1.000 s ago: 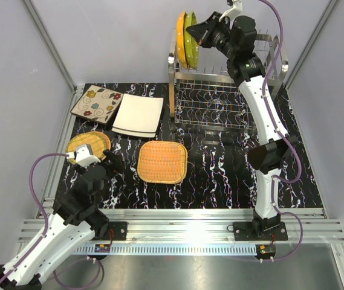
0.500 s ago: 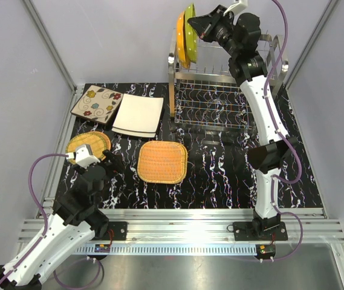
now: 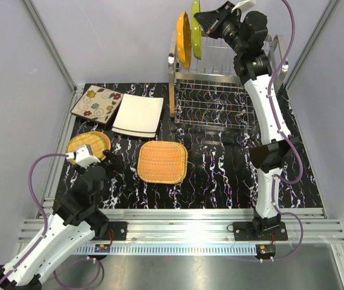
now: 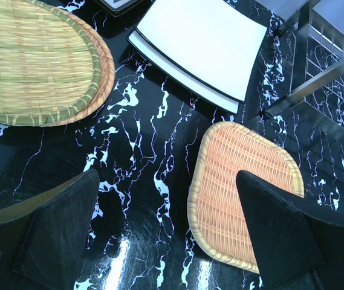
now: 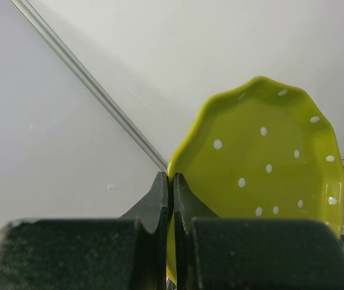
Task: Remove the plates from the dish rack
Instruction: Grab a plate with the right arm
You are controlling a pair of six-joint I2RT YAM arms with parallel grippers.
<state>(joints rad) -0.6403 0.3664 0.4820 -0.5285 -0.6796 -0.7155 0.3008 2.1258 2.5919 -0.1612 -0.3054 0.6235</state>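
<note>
Green and white-dotted, the scalloped plate (image 5: 262, 175) was pinched at its rim by the right gripper (image 5: 172, 187), jaws clamped down to a sliver on the edge. From overhead it stood upright and edge-on at the top left corner of the steel wire dish rack (image 3: 226, 90), just beside the orange plate (image 3: 184, 39), which stood upright in the upper tier. Whether the green plate's lower edge cleared the prongs, I couldn't tell.

Down on the black marbled table (image 3: 220, 175), several plates lay flat. The square floral plate (image 3: 96, 104) sat at the far left, with the square white plate (image 3: 138, 115) beside its right edge. Two round woven plates (image 3: 88, 145) lay stacked nearer the arms, and the rounded-square wicker plate (image 3: 162, 161) was in the middle.

The left gripper (image 4: 167, 181) hung over bare table between the woven plates, fingers spread wide, holding nothing.
</note>
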